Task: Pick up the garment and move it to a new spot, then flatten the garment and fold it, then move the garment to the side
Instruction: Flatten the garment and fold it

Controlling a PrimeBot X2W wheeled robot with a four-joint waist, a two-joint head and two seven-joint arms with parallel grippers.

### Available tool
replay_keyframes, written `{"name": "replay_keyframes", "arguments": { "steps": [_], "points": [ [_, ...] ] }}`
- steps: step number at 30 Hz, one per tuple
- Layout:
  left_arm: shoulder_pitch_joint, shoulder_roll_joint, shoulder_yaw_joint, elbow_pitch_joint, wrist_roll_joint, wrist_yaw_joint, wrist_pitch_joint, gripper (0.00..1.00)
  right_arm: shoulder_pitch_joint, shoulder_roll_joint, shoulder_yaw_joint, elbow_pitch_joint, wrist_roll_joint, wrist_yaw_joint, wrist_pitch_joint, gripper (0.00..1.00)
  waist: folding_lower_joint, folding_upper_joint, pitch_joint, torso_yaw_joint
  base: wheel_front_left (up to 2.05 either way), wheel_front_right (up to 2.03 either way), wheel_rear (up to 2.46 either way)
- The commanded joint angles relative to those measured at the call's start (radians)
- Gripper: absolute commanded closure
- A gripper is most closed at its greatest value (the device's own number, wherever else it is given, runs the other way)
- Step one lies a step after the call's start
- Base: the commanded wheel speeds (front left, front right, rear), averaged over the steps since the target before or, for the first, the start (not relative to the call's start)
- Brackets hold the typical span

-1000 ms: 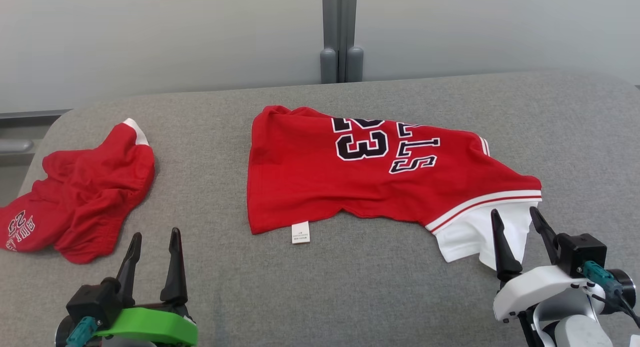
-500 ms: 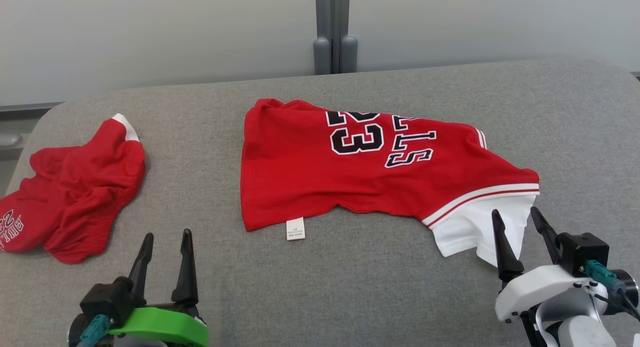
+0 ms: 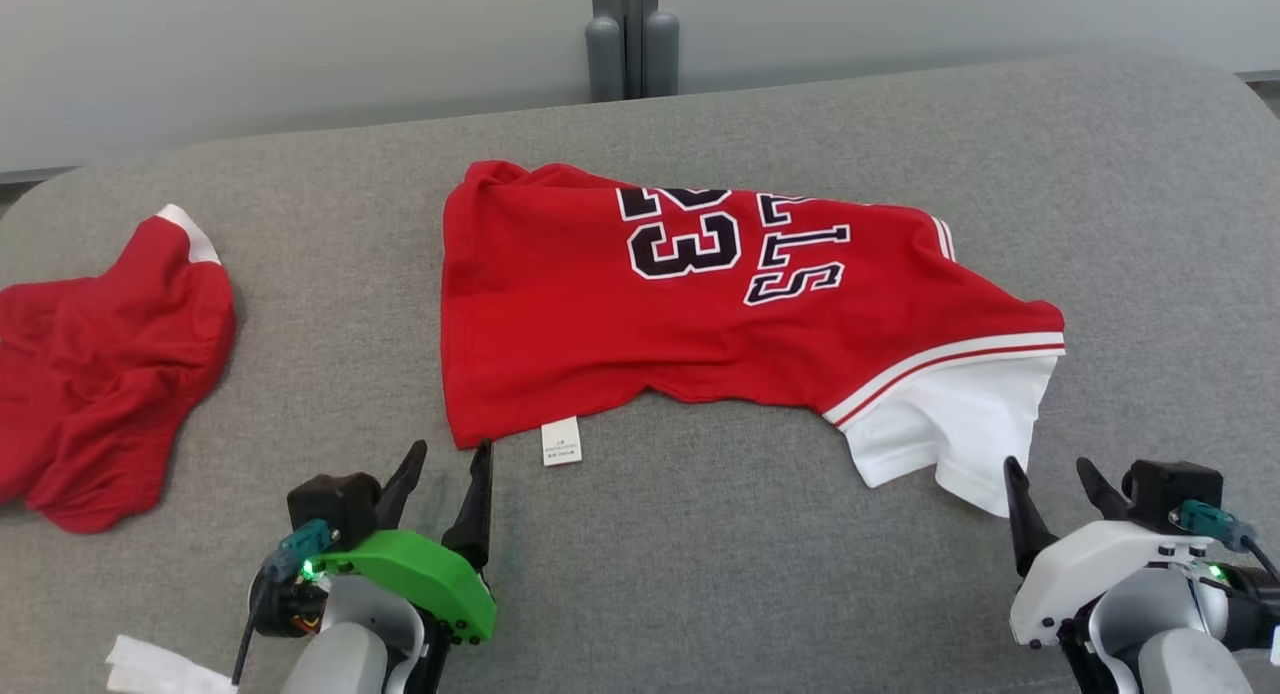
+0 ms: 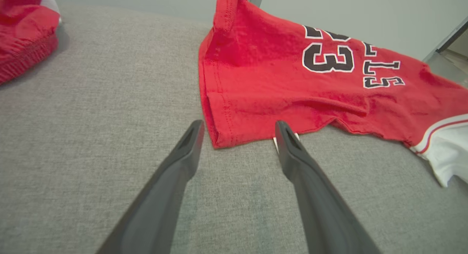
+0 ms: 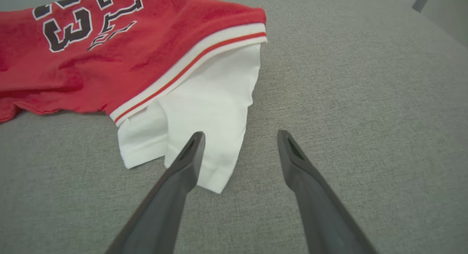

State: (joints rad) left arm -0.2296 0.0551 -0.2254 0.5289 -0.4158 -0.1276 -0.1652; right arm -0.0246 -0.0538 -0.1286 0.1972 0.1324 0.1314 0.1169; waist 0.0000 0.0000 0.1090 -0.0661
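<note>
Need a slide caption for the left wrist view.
Open left gripper facing hem corner of the red jersey on grey cushion.

Jersey [image 3: 600, 344]: soft, matt knit cloth.
Grey surface [image 3: 720, 574]: coarse woven fabric, matt.
Fingers [image 4: 172, 180]: smooth, matt dark plastic.

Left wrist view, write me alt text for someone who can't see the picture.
The left gripper, open, points at the near hem corner of a red jersey numbered 23, which lies spread on a gray padded surface. A second red garment sits bunched at the view's upper left.
</note>
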Motion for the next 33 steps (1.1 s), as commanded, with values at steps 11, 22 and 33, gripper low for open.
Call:
{"name": "replay_keyframes", "arguments": {
  "steps": [11, 22, 33],
  "points": [
    [-0.153, -0.002, -0.022, 0.211, -0.08, 0.015, 0.009, 0.0, -0.118, 0.0, 0.075, 0.171, 0.074, -0.001, 0.033, 0.0, 0.0, 0.0, 0.086, -0.047, 0.0, 0.0, 0.0],
    [-0.223, -0.003, -0.048, 0.31, -0.149, 0.007, -0.017, 0.0, -0.164, -0.024, 0.159, 0.238, 0.126, -0.001, 0.019, 0.15, 0.0, 0.0, 0.106, -0.049, 0.0, 0.0, 0.0],
    [-0.259, -0.003, -0.092, 0.336, -0.204, 0.0, -0.064, 1.0, -0.153, -0.047, 0.165, 0.193, 0.131, -0.001, -0.023, 1.0, 0.0, 0.0, 0.104, -0.054, 0.0, 0.0, 0.0]
  ]
}}
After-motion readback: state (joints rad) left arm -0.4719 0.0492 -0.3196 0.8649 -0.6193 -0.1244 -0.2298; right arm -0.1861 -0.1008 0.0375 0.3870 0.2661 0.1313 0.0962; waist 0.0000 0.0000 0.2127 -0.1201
